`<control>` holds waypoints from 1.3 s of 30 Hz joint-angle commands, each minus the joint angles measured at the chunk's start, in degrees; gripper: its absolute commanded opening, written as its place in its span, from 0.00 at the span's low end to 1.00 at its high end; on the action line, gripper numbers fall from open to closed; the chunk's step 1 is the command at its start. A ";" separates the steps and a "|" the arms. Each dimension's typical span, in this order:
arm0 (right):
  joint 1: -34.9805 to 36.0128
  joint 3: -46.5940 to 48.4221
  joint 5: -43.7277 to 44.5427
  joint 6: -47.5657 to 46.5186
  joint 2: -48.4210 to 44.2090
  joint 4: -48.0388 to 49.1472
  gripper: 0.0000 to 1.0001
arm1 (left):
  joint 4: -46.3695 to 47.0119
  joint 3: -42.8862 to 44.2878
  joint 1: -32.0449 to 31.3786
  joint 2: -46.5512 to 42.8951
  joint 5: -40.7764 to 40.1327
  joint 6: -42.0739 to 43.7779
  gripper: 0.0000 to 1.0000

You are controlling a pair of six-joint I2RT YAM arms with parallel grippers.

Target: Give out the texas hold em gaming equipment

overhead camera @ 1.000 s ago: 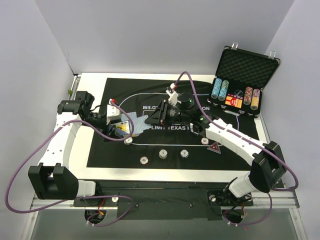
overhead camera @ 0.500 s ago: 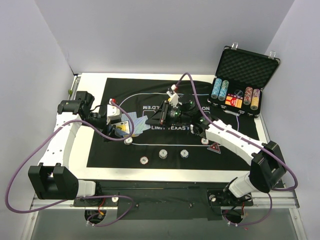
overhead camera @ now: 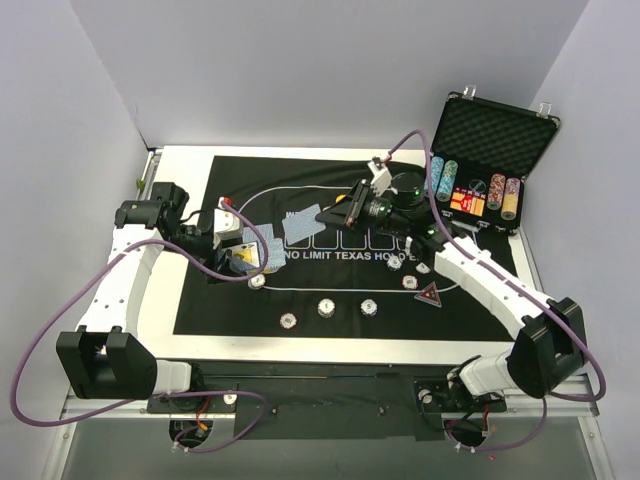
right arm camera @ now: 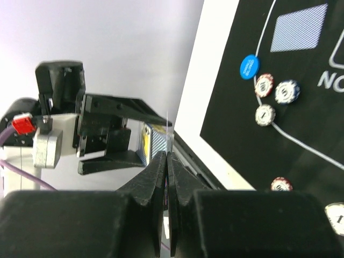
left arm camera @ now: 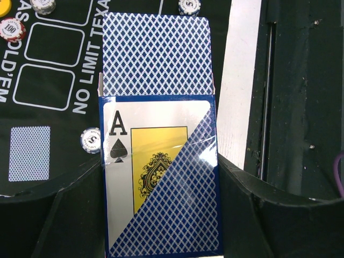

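Over the left edge of the black mat point(overhead camera: 200, 310), from above, grips a pack of cards point(overhead camera: 247, 263) in the left gripper point(overhead camera: 239, 256), closed on its two long sides. Over the mat's far middle, pinches a blue-backed card point(overhead camera: 300, 226) flat in the right gripper point(overhead camera: 323, 217), squeezed fully shut. Across the mat's near half, shows five chips point(overhead camera: 326, 307) in a shallow curve and a red triangle point(overhead camera: 431, 295) toward the right end.

From the left wrist, fills the middle with the pack, flap open, ace of spades on its front, a black finger against each side. Shows a lone card point(left arm camera: 29, 153) face down on the mat in line with its row of printed boxes, and one of the chips point(left arm camera: 91, 140) at the start of the mat's lettering.

From the right wrist, presses both fingers together with no gap, only a thin pale edge sticking up between the tips. Shows a blue disc point(right arm camera: 249, 67) on the mat near its edge, with three of the chips close by.
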 commanded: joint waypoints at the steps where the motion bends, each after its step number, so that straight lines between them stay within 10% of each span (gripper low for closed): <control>1: -4.16 0.07 -1.69 0.42 -1.37 1.21 0.00 | -7.07 1.61 0.29 -0.31 4.27 0.15 0.00; 21: -18.23 26.78 7.61 -9.86 36.31 -8.52 0.00 | -6.55 2.67 0.29 0.22 4.36 -0.99 0.00; 39: -21.22 35.93 20.10 -17.95 46.53 -19.35 0.00 | -6.90 2.67 0.29 -0.48 4.18 -0.90 0.00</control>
